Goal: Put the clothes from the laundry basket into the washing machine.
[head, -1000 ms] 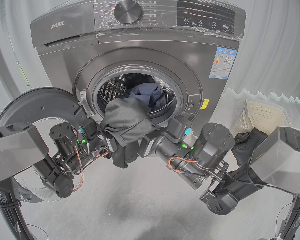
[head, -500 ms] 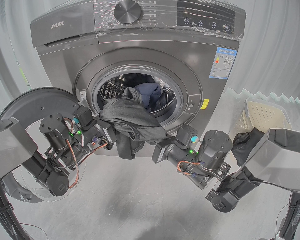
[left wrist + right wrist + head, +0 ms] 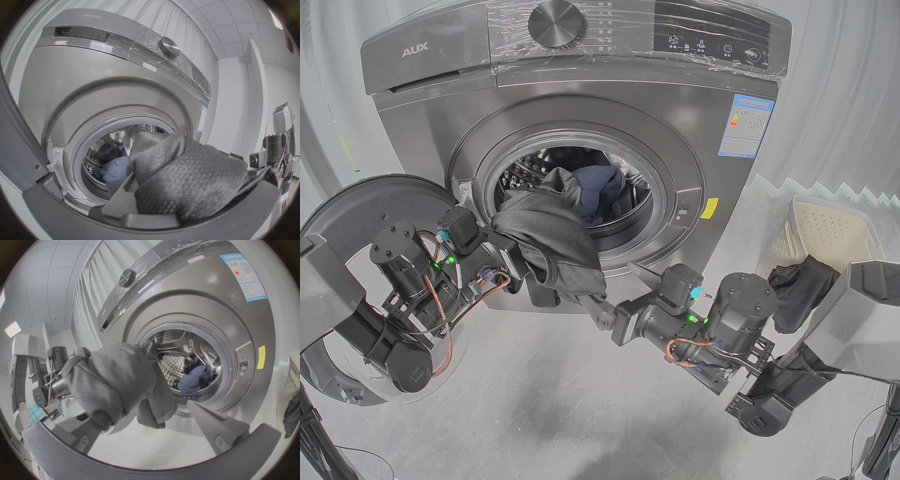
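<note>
Garment point(image 3: 550, 234) over left gripper point(image 3: 537, 284), grip unclear

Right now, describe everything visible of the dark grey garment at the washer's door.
The dark grey garment is soft, mesh-textured fabric, crumpled, with a stitched hem low down. It is bunched over the left pincer, its upper fold reaching up to the opening of the washing machine, the rest hanging outside the front. The open right pincer sits by its lower corner, not gripping it. A navy garment lies behind it in the drum.
</note>
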Available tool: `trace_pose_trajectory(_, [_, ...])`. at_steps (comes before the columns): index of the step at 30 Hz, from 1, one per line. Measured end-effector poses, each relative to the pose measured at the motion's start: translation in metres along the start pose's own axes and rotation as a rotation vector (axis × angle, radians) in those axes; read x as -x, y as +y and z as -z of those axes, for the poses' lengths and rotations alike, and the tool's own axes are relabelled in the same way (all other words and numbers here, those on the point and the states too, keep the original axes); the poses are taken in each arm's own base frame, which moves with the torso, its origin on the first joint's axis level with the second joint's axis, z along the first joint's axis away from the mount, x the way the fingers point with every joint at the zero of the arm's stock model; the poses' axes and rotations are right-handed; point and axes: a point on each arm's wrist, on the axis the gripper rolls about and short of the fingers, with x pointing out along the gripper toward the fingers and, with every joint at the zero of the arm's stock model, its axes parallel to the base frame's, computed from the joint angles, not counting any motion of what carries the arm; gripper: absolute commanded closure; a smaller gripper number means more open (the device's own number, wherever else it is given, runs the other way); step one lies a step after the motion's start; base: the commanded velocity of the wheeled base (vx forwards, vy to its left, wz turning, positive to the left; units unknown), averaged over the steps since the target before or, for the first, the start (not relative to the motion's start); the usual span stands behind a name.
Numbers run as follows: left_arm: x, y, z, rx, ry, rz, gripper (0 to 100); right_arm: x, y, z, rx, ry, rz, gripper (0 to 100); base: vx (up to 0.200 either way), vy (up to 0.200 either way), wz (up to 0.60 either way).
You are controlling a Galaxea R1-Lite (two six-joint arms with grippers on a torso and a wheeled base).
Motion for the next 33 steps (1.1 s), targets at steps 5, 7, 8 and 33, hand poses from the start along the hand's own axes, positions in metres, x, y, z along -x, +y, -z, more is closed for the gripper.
trace_pose_trajectory(5, [0.004, -0.001, -0.002, 0.003, 0.003, -0.019, 100, 0.035, -0.002, 0.002, 0.032, 0.090, -0.033, 0, 0.000, 0.000, 0.00])
trace_pose_trajectory(7, [0.006, -0.001, -0.003, 0.003, 0.002, -0.021, 100, 0.051, -0.003, 0.002, 0.039, 0.125, -0.043, 0, 0.000, 0.000, 0.00])
trace_pose_trajectory(8, [0.007, -0.001, -0.004, 0.004, 0.003, -0.022, 100, 0.060, -0.003, 0.002, 0.043, 0.144, -0.047, 0, 0.000, 0.000, 0.00])
trace_pose_trajectory(33, [0.048, -0.030, 0.003, 0.034, 0.123, 0.094, 100, 0.107, -0.035, -0.024, 0.061, 0.128, 0.044, 0, 0.016, 0.000, 0.00])
